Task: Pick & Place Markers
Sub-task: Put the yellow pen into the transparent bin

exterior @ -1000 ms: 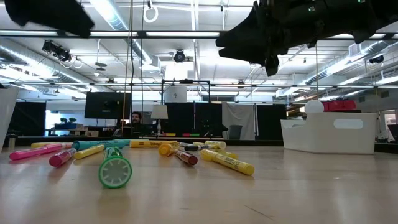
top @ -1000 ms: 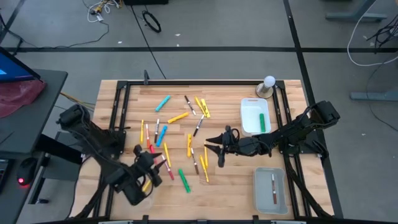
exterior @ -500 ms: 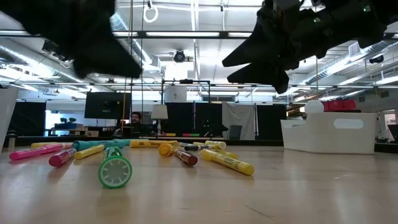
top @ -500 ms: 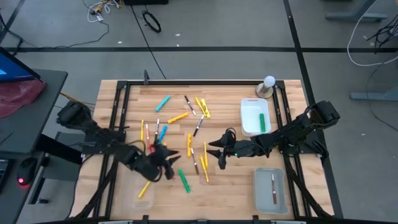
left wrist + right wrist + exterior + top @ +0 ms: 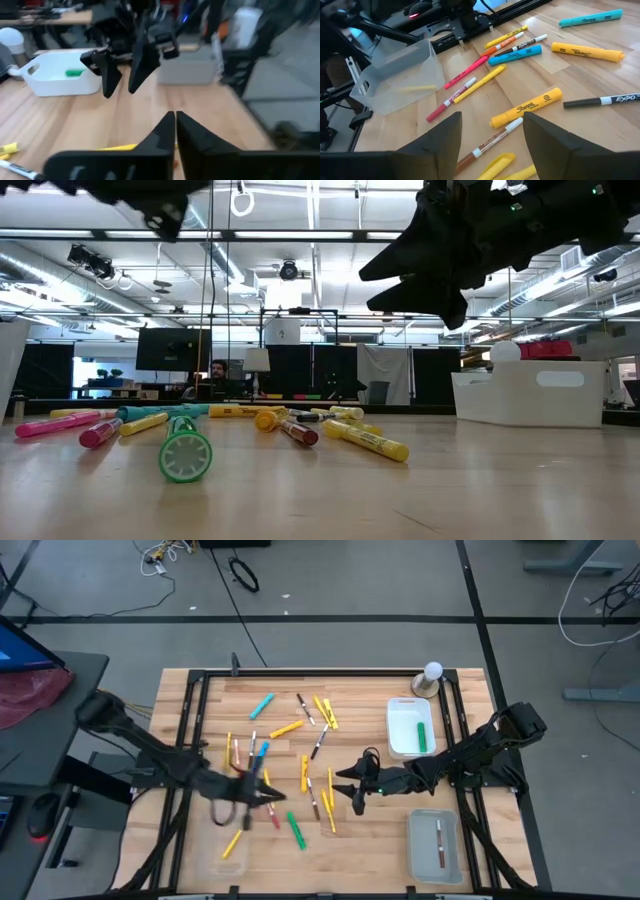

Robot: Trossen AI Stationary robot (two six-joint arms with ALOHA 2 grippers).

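Markers (image 5: 305, 772) in yellow, blue, pink, green and white lie loose across the middle of the wooden table. My left gripper (image 5: 272, 802) hangs shut and empty above the pink and white markers near the pile's near-left side; its fingertips (image 5: 175, 122) meet. My right gripper (image 5: 350, 785) hovers open over the pile's right side, its fingers standing on either side of a white brown-capped marker (image 5: 492, 140) below without touching it. A green marker (image 5: 296, 830) lies nearest the front edge.
A clear tray (image 5: 222, 850) at the near left holds one yellow marker (image 5: 233, 845). A white tray (image 5: 408, 715) at the far right holds a green marker (image 5: 422, 735). A grey tray (image 5: 450, 850) at the near right holds a white marker. A black frame runs around the table.
My left gripper has risen from the near-left clear tray and gone toward the table's right side, to the marker pile, and has shut; a yellow marker stays in that tray. My right gripper has opened wider, hovering almost in place.
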